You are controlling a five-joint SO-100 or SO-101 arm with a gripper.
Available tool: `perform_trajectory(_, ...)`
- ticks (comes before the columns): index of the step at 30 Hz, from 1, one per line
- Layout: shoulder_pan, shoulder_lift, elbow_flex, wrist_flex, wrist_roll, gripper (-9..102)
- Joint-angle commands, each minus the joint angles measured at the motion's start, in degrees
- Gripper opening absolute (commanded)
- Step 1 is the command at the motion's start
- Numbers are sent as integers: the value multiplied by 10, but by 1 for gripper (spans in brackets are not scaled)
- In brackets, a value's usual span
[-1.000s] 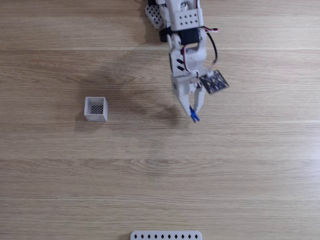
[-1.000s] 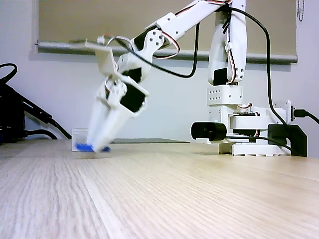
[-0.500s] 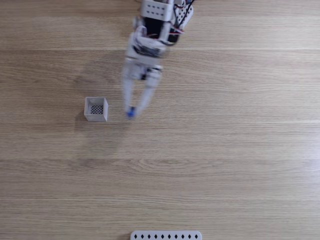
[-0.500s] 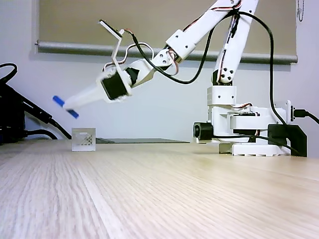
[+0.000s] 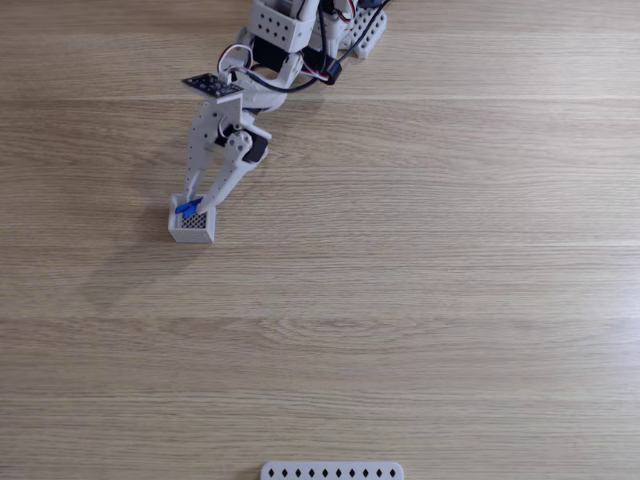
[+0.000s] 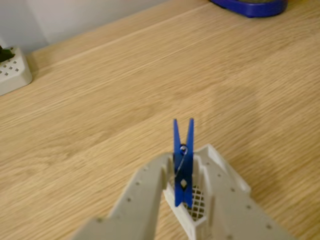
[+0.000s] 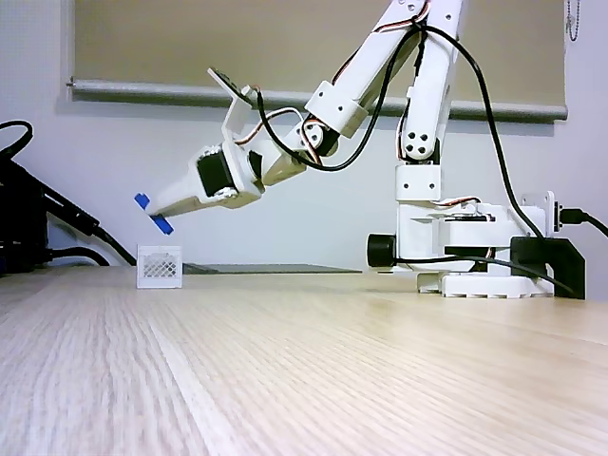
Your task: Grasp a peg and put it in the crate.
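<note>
In a fixed view from above, the end effector [image 5: 192, 207] is clamped on the blue peg [image 5: 186, 208], its tips over the top edge of the white crate [image 5: 192, 228] on the wooden tabletop [image 5: 450, 260]; a white strip with diamond holes [image 5: 332, 470] lies well below it. In the wrist view, the fingers [image 6: 137, 192] pinch the peg [image 6: 183, 165] upright; the crate [image 6: 200, 220] sits right beneath. In a fixed view from the side, the end effector [image 7: 154, 215] holds the peg [image 7: 152, 213] tilted, just above the crate [image 7: 159, 267], apart from it.
</note>
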Motion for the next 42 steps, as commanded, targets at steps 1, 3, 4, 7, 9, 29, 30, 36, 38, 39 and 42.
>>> perform_trajectory(1,8,-6,-66,-20,5,-1)
perform_trajectory(3,8,-18,-79,-20,5,-1)
perform_trajectory(4,8,-24,-83,-20,5,-1)
perform_trajectory(7,8,-37,-93,-20,-2,-1)
perform_trajectory(9,9,-40,-96,-21,-3,-1)
perform_trajectory(29,44,-34,-88,-12,5,13)
perform_trajectory(30,43,-33,-88,-12,4,16)
perform_trajectory(36,42,-31,-91,-11,5,10)
perform_trajectory(38,41,-16,-91,-11,7,-2)
perform_trajectory(39,40,-4,-87,-10,7,-4)
perform_trajectory(42,14,35,-77,10,20,1)
